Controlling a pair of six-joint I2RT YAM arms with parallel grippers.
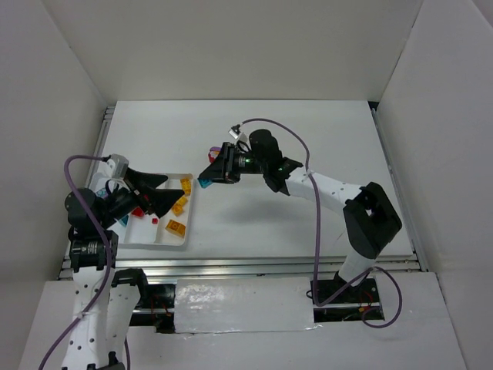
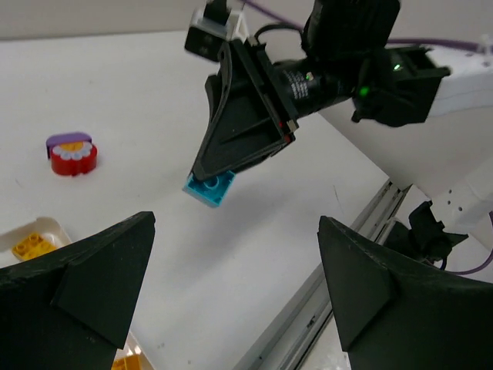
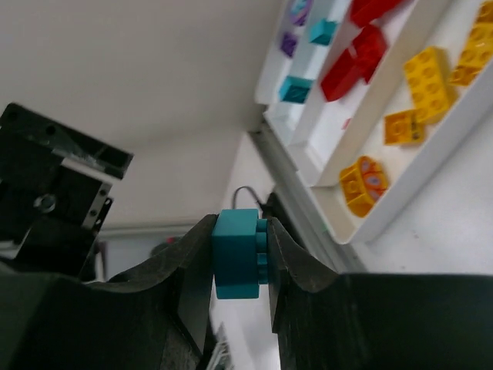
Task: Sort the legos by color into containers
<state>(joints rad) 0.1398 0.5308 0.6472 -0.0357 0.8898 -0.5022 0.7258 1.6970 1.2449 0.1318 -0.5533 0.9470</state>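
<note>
Teal studded brick (image 1: 205, 183) pinched in right gripper (image 1: 209, 177) just right of white four-compartment tray (image 1: 166, 243) at near left, holding yellow-orange bricks (image 1: 179, 206), red bricks (image 1: 139, 211), teal brick (image 3: 295, 89), purple piece (image 3: 289, 44); red-and-purple rounded piece (image 2: 73, 156) lies on table farther back.

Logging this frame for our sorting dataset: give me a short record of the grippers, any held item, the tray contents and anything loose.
right gripper: shut on teal brick, over the table, outside the tray
left gripper: open, empty, over the tray
tray: yellow bricks in one compartment, red bricks in the next
loose on table: red rounded brick, with a purple piece beside it
</note>
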